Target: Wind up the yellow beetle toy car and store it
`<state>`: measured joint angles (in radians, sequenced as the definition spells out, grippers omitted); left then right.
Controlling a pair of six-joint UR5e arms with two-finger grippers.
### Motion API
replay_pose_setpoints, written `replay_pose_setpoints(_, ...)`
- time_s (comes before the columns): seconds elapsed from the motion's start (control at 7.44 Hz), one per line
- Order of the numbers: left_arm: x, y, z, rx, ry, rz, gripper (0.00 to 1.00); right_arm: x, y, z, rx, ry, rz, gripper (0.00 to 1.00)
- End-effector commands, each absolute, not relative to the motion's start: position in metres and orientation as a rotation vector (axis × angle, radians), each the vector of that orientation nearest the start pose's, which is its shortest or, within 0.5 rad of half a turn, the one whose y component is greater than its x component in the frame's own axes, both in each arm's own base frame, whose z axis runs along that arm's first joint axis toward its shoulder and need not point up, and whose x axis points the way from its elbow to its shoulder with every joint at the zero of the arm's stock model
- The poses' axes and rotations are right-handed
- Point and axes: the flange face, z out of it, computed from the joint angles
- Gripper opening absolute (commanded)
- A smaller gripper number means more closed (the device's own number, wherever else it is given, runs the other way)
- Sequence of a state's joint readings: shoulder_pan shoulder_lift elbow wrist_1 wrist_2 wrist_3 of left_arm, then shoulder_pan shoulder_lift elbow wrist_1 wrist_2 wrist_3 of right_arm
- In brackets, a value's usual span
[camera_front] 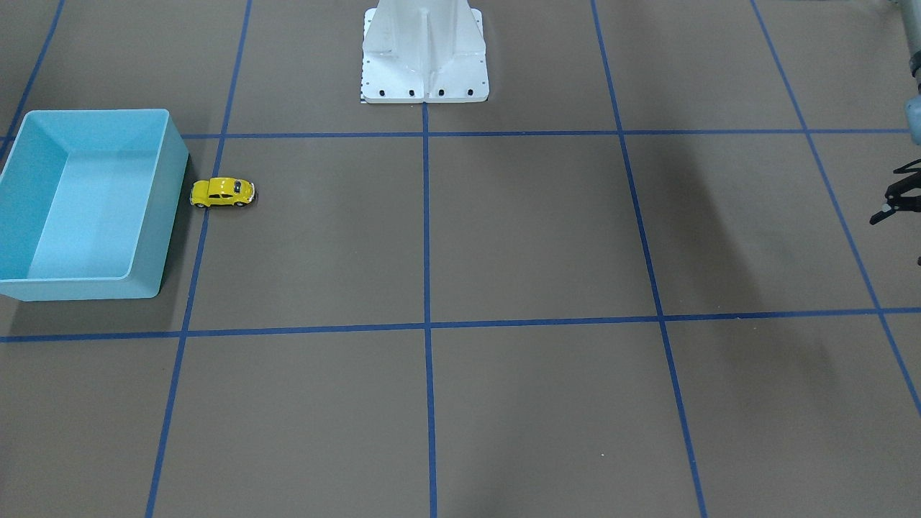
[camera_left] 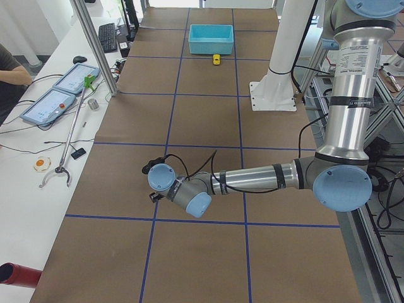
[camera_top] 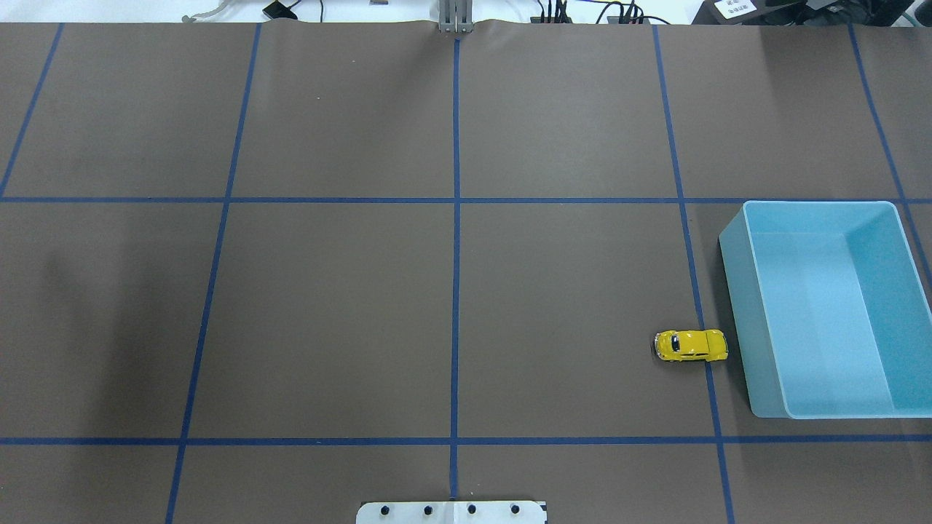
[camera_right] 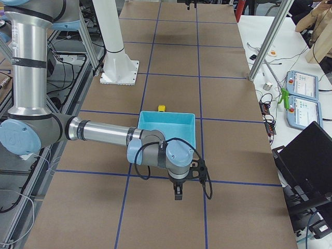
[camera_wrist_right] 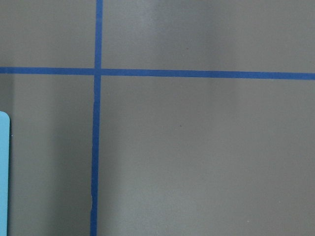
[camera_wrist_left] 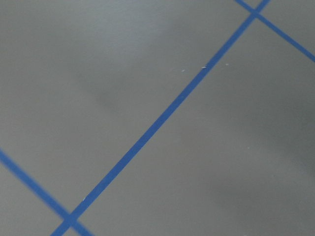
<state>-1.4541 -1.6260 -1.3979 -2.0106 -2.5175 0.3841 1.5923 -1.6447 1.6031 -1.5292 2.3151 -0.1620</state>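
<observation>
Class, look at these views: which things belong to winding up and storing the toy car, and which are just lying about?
For the job: yellow beetle toy car; light-blue bin beside it.
Lying about, on the side bench: control tablets; long grabber stick; keyboard.

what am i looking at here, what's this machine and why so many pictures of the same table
This is a robot with two jointed arms, each ending in a two-finger pincer. Six cameras catch one moment: one across the table, one above and behind the robot, one at each table end, one on each wrist. The wrist ones see almost only table. On it lie a small yellow toy car and, beside it, an empty light-blue bin. The left pincer and the right pincer hang over bare table, away from the car; neither holds it.
</observation>
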Motion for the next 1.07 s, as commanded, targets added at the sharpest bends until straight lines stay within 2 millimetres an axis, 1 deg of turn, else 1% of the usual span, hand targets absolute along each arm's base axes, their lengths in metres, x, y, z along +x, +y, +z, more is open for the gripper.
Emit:
replay_pose_setpoints(0.0, -0.024, -0.517, 0.662, 0.276, 0.878, 0.473, 1.0, 0.015, -0.487, 0.617, 0.136, -0.694, -0.304, 1.0)
replay_pose_setpoints(0.13, -0.039, -0.506, 0.66, 0.215, 0.885, 0.411, 1.0, 0.0, -0.498, 0.584, 0.187, -0.696, -0.353, 1.0)
replay_pose_setpoints(0.27, -0.05, -0.489, 0.654, 0.175, 0.835, 0.384, 1.0, -0.024, -0.508, 0.544, 0.208, -0.707, -0.409, 1.0)
replay_pose_setpoints(0.4, -0.053, -0.475, 0.639, 0.155, 0.788, 0.382, 1.0, -0.04, -0.521, 0.497, 0.263, -0.703, -0.456, 1.0)
replay_pose_setpoints(0.54, -0.054, -0.471, 0.637, 0.143, 0.79, 0.374, 1.0, -0.075, -0.523, 0.458, 0.313, -0.715, -0.541, 1.0)
replay_pose_setpoints(0.67, -0.054, -0.47, 0.638, 0.141, 0.792, 0.374, 1.0, -0.087, -0.527, 0.427, 0.365, -0.731, -0.58, 1.0)
replay_pose_setpoints(0.81, -0.054, -0.469, 0.639, 0.14, 0.795, 0.373, 1.0, -0.105, -0.516, 0.406, 0.397, -0.742, -0.631, 1.0)
replay_pose_setpoints(0.94, -0.054, -0.469, 0.638, 0.144, 0.796, 0.376, 1.0, -0.128, -0.503, 0.386, 0.422, -0.753, -0.69, 1.0)
